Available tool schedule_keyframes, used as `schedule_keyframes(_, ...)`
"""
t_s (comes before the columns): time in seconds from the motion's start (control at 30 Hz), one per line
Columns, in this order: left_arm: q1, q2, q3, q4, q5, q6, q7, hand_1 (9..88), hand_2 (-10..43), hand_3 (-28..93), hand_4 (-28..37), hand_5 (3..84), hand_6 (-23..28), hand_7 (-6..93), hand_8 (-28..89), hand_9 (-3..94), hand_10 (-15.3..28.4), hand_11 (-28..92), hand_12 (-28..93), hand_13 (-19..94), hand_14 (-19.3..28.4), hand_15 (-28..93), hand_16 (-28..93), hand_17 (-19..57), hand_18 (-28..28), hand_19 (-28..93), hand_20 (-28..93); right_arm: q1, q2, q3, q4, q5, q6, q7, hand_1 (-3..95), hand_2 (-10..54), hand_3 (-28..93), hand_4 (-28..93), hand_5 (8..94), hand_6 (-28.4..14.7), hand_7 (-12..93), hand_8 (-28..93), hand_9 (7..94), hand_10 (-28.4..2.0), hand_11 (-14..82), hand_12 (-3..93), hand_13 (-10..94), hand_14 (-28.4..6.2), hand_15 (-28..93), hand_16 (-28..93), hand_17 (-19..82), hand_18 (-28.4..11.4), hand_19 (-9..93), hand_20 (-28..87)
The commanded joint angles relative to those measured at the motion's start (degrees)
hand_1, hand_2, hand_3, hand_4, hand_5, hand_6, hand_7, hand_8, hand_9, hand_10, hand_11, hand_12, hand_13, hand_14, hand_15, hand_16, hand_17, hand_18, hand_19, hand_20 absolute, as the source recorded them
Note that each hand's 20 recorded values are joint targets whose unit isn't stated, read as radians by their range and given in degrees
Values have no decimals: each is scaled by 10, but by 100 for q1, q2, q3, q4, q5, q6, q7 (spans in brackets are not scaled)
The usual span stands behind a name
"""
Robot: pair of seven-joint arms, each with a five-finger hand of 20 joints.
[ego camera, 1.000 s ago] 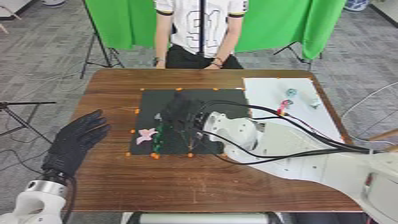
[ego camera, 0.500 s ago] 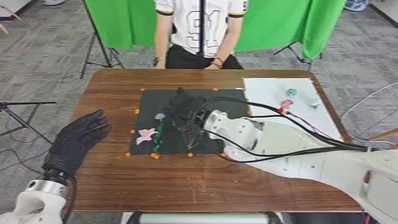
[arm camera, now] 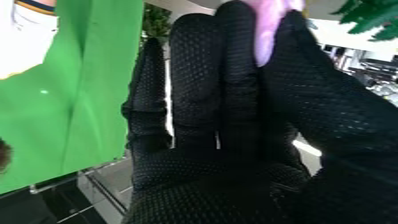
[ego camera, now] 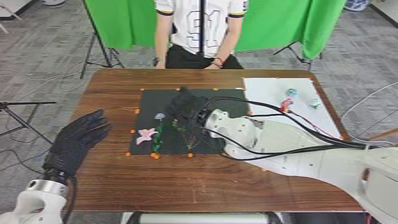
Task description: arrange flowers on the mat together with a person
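Observation:
In the head view my right hand (ego camera: pixel 185 107) is over the upper middle of the dark mat (ego camera: pixel 211 146), with a thin leafy stem (ego camera: pixel 191 142) below it. The right wrist view has this hand (arm camera: pixel 222 110) with long fingers and the thumb against them, a pink-lilac flower (arm camera: pixel 266 31) pinched between; green leaves (arm camera: pixel 371 19) are beyond the thumb. A pink flower (ego camera: pixel 146 135) and a pale purple flower (ego camera: pixel 160 116) on a green stem lie on the mat's left part. My left hand (ego camera: pixel 75 142) is open by the table's left edge.
On the white sheet (ego camera: pixel 293 120) at the table's right are a red-pink flower (ego camera: pixel 286 105), a pale blue-green one (ego camera: pixel 291 92) and another pale one (ego camera: pixel 314 103). Orange markers edge the mat. Cables loop along my right arm. A person sits across the table (ego camera: pixel 133 192).
My right hand has shifted a little to the right over the mat, so the pale purple flower is more exposed. The left hand has stayed where it was.

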Motion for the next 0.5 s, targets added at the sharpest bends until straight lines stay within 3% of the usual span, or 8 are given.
schedule_keyframes(0.03,105,-23,0,11,-13,8,-18,281,25,724,-199,400,59,178,-91,341,143,274,126,277,163,379,-19,-71,207,488,98,-117,122,403,-261,-116,-20,103,361,-80,816,-283,577,43,542,-27,672,-74,396,405,622,-52,628,268,230,-157,648,420)
schedule_keyframes(0.13,111,-34,7,12,-10,10,-15,281,25,723,-200,399,59,179,-90,342,143,274,126,277,163,380,-19,-71,207,488,98,-243,156,625,-423,-52,117,198,315,-79,823,-283,587,42,512,-21,661,-86,464,319,623,-57,634,264,223,-163,645,425)
schedule_keyframes(0.4,67,-98,2,33,10,-2,-49,280,27,723,-200,399,59,179,-91,342,143,274,126,277,163,380,-19,-71,208,488,98,-491,285,1069,-680,-150,-88,123,288,-73,835,-283,606,39,479,-12,663,-89,471,309,624,-63,644,267,220,-165,644,428)
schedule_keyframes(0.5,84,-118,23,16,4,2,-12,280,27,723,-200,400,60,178,-91,342,143,274,126,277,163,380,-19,-71,208,489,99,-1032,675,1814,-1217,-14,-329,-38,272,-57,840,-283,604,38,460,-23,657,-89,468,310,617,-64,640,266,218,-166,639,425)
